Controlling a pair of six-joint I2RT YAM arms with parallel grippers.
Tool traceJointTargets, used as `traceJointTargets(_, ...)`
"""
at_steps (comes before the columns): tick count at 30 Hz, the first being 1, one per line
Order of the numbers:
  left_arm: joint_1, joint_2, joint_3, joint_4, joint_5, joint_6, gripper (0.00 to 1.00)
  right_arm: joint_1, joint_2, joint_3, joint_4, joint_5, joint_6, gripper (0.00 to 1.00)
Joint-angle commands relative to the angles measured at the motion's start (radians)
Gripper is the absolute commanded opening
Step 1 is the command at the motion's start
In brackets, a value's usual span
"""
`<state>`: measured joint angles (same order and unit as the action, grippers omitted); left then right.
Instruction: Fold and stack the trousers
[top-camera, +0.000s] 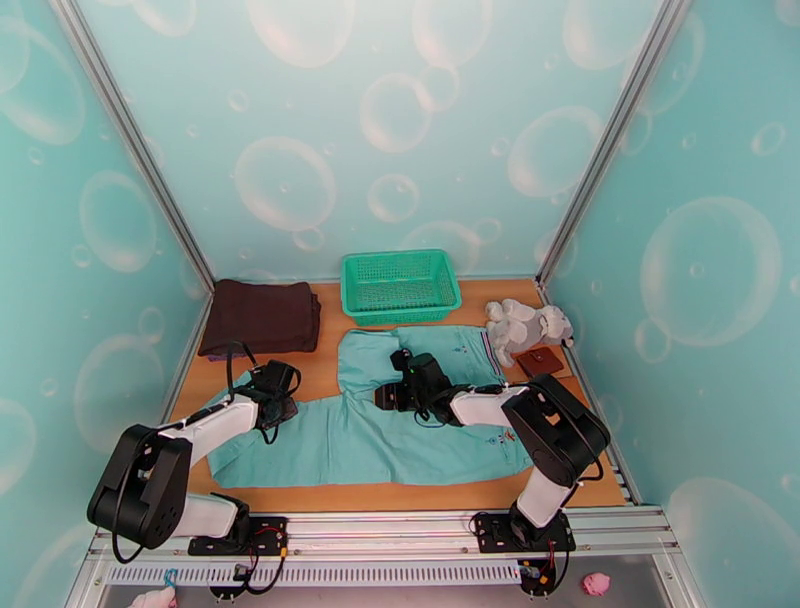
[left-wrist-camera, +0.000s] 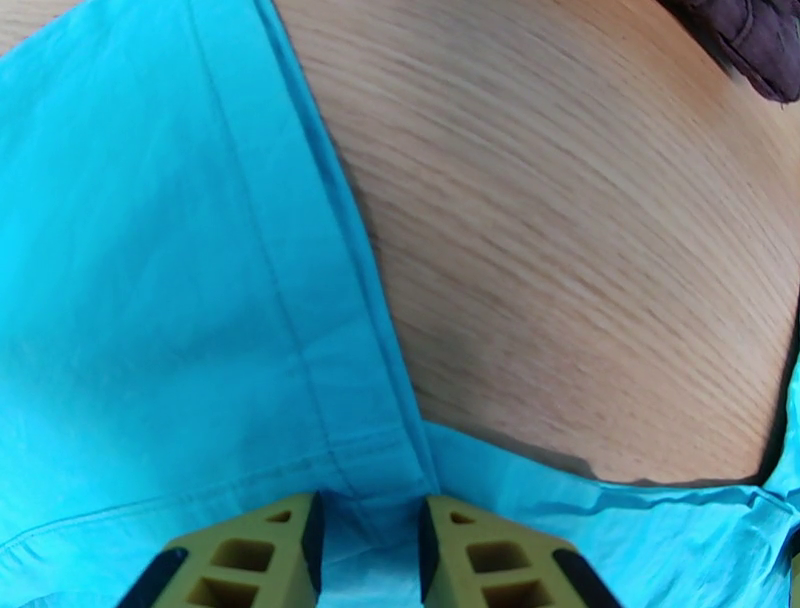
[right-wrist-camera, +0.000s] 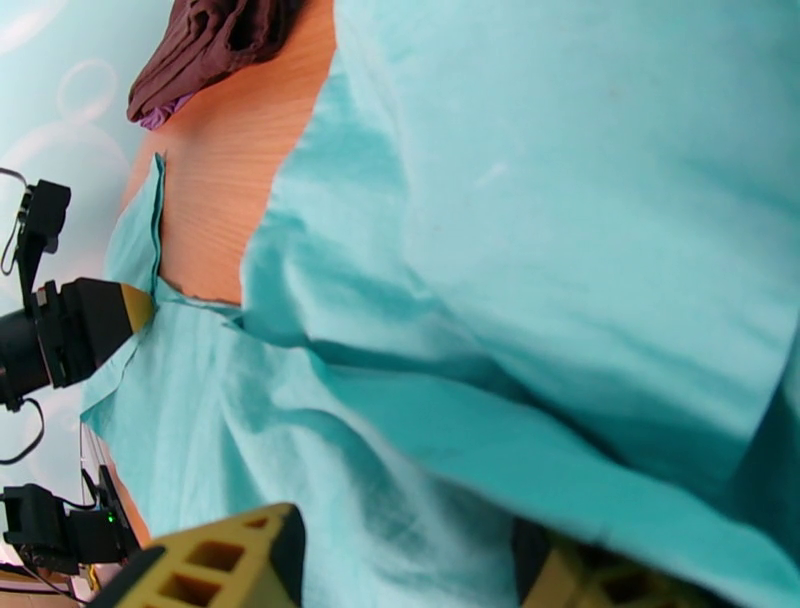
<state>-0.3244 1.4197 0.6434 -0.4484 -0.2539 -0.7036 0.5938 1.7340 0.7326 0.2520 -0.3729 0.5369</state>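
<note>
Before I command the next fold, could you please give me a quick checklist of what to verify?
1. Left claw open at the edge of the trousers: ok.
2. Right claw open over the middle cloth: ok.
3. Trousers lying flat: not ok, creases bunch by the right claw.
4. Dark brown garment apart from the trousers: ok.
5. Green basket clear of the trousers: cannot tell, edges very close.

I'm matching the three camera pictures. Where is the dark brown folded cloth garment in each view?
Top external: dark brown folded cloth garment, far left of the wooden table.
Left wrist: top right corner.
Right wrist: top left corner.
Shared landmark: light teal soft cloth trousers, with bare wood between them and the garment.
</note>
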Motion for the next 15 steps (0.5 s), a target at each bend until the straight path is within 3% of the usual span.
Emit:
traceJointTargets(1,-0.021,-0.01,0.039,0.008,-0.018,0.003,0.32,-0.017,0.019,-0.034,-0.056,0.025,-0.003,0.6)
traceJointTargets(15,-0.015,0.065,0.074,-0.033,-0.052,-0.027,0.32,-0.016,0.018,-0.036,-0.055,0.02,-0.005,0.6)
